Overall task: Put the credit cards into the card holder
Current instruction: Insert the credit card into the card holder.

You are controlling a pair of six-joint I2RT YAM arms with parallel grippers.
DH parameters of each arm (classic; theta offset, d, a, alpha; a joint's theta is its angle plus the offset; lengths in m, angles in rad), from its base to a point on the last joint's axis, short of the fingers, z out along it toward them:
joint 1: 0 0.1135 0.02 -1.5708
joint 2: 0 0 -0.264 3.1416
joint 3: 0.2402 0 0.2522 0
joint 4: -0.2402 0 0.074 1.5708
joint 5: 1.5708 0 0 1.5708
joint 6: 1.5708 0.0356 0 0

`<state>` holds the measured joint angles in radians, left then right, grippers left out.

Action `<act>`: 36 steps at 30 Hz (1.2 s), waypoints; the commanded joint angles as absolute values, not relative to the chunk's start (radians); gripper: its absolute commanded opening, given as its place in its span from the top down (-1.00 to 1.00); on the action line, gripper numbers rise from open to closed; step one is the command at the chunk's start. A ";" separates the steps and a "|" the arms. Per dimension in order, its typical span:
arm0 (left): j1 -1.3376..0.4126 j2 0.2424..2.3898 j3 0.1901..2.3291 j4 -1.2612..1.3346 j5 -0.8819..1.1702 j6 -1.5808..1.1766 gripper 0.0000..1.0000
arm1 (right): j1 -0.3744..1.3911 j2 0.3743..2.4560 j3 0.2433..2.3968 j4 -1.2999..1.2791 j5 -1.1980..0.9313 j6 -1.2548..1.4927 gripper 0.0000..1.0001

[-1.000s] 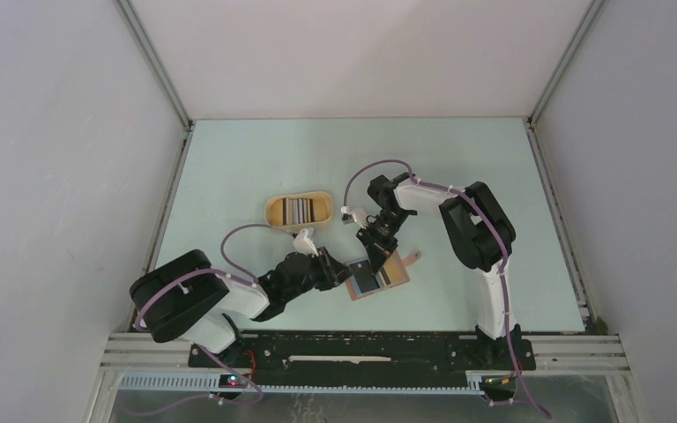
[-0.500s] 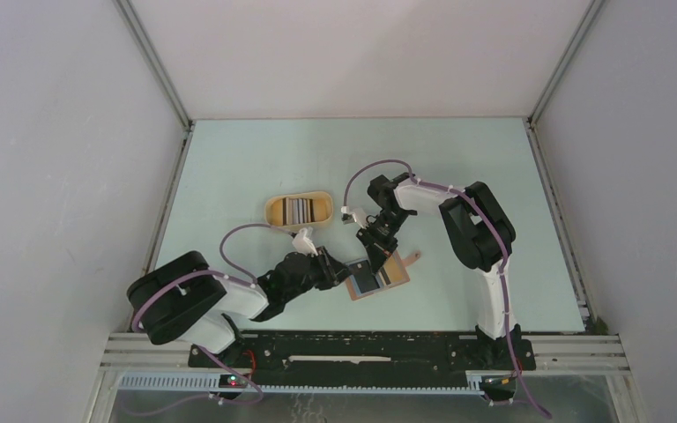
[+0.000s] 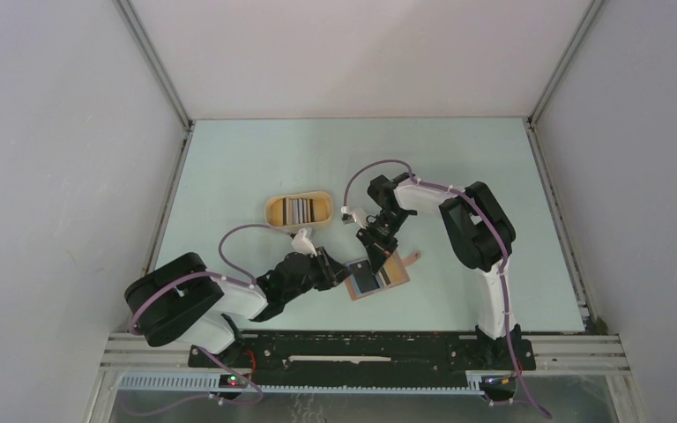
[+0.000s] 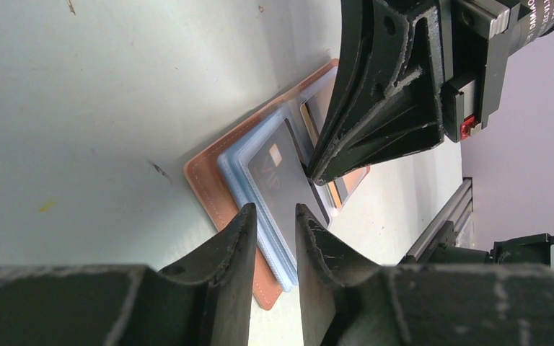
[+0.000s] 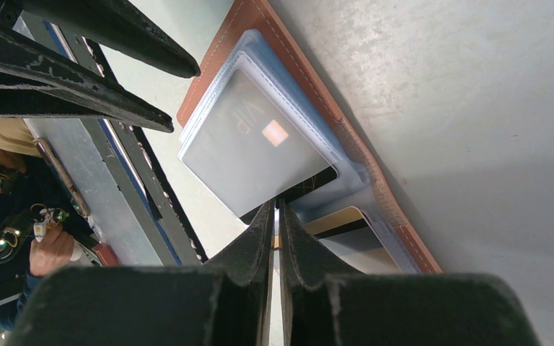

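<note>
Change since earlier: left arm's shoulder link (image 3: 163, 295) has edged slightly toward 9 o'clock; both grippers, holder and tray lie as before.
Card holder: reddish-brown leather folding card holder (image 3: 377, 279), lying open and flat on the pale green table (image 3: 458, 159), at 6 o'clock of the table's middle; a small tab (image 3: 412, 257) juts from its 2 o'clock corner.
Sleeves: clear bluish plastic sleeves (image 4: 234, 169), stacked on the leather.
Card in hand: dark grey plastic card (image 5: 252, 144) marked VIP, with an orange chip, lying partway in the top sleeve.
Second card: pale gold card (image 5: 335, 218) with a dark stripe, in a pocket beside the grey one.
Right gripper (image 5: 275, 207): at 12 o'clock of the holder, fingers pinched together on the dark grey plastic card's edge.
Left gripper (image 4: 274, 213): at 9 o'clock of the holder, fingers a narrow gap apart over the sleeves' edge; whether they grip anything cannot be told.
Tray: yellow oval tray (image 3: 272, 210), at 11 o'clock of the holder and well apart from it, with a row of grey and pale cards (image 3: 300, 210) standing in it.
</note>
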<state>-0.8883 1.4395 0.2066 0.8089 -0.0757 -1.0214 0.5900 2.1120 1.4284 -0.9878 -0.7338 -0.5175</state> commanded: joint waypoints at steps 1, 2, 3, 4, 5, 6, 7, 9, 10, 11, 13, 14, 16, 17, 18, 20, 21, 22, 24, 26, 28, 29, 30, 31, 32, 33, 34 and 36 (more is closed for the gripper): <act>-0.897 1.442 0.259 0.849 -0.080 -1.034 0.38 | 0.597 2.127 1.456 -0.995 -0.716 -0.525 0.74; -0.897 1.445 0.258 0.854 -0.079 -1.035 0.37 | 0.597 2.125 1.456 -0.995 -0.716 -0.525 0.74; -0.900 1.447 0.260 0.856 -0.078 -1.037 0.37 | 0.596 2.125 1.456 -0.995 -0.716 -0.526 0.74; -0.901 1.449 0.261 0.856 -0.077 -1.037 0.38 | 0.596 2.126 1.456 -0.996 -0.716 -0.526 0.74; -0.901 1.452 0.263 0.858 -0.077 -1.038 0.37 | 0.597 2.125 1.456 -0.996 -0.716 -0.525 0.74; -0.902 1.455 0.265 0.860 -0.074 -1.038 0.37 | 0.597 2.125 1.456 -0.996 -0.716 -0.526 0.74; -0.903 1.458 0.266 0.862 -0.074 -1.039 0.38 | 0.597 2.125 1.455 -0.996 -0.716 -0.526 0.74; -0.903 1.461 0.267 0.864 -0.074 -1.042 0.38 | 0.597 2.125 1.456 -0.996 -0.716 -0.525 0.74; -0.903 1.463 0.267 0.866 -0.075 -1.043 0.37 | 0.597 2.126 1.456 -0.995 -0.716 -0.525 0.74; -0.903 1.465 0.267 0.866 -0.075 -1.042 0.38 | 0.597 2.126 1.456 -0.996 -0.716 -0.525 0.74; -0.903 1.472 0.269 0.866 -0.076 -1.044 0.38 | 0.596 2.126 1.456 -0.996 -0.716 -0.525 0.74; -0.902 1.474 0.268 0.866 -0.077 -1.047 0.38 | 0.596 2.126 1.457 -0.996 -0.716 -0.525 0.74; -0.902 1.480 0.270 0.867 -0.077 -1.050 0.38 | 0.596 2.126 1.456 -0.995 -0.716 -0.525 0.74; -0.902 1.482 0.271 0.866 -0.077 -1.052 0.38 | 0.597 2.125 1.456 -0.996 -0.716 -0.525 0.74; -0.903 1.484 0.270 0.865 -0.077 -1.053 0.38 | 0.597 2.125 1.457 -0.996 -0.716 -0.525 0.74; -0.902 1.482 0.268 0.865 -0.080 -1.057 0.38 | 0.595 2.126 1.457 -0.995 -0.716 -0.525 0.74; -0.902 1.481 0.265 0.865 -0.083 -1.058 0.38 | 0.595 2.125 1.456 -0.995 -0.716 -0.525 0.74; -0.903 1.479 0.263 0.865 -0.085 -1.060 0.38 | 0.594 2.125 1.457 -0.995 -0.716 -0.526 0.74; -0.902 1.477 0.261 0.864 -0.087 -1.062 0.38 | 0.595 2.125 1.456 -0.995 -0.716 -0.526 0.74; -0.902 1.479 0.264 0.864 -0.085 -1.064 0.38 | 0.596 2.126 1.457 -0.996 -0.716 -0.525 0.74; -0.902 1.484 0.267 0.864 -0.081 -1.066 0.38 | 0.596 2.126 1.457 -0.996 -0.716 -0.525 0.74; -0.902 1.487 0.267 0.864 -0.081 -1.067 0.38 | 0.597 2.125 1.457 -0.996 -0.716 -0.525 0.74; -0.902 1.489 0.268 0.864 -0.080 -1.068 0.38 | 0.596 2.124 1.457 -0.995 -0.716 -0.526 0.74; -0.902 1.491 0.268 0.864 -0.080 -1.068 0.38 | 0.596 2.125 1.457 -0.995 -0.716 -0.525 0.74; -0.902 1.491 0.269 0.864 -0.079 -1.069 0.38 | 0.595 2.126 1.457 -0.995 -0.716 -0.525 0.74; -0.902 1.491 0.268 0.864 -0.080 -1.069 0.38 | 0.595 2.125 1.457 -0.996 -0.716 -0.525 0.74; -0.903 1.492 0.268 0.864 -0.081 -1.069 0.38 | 0.597 2.125 1.457 -0.996 -0.716 -0.525 0.74; -0.902 1.491 0.269 0.864 -0.080 -1.068 0.38 | 0.596 2.126 1.457 -0.996 -0.716 -0.526 0.74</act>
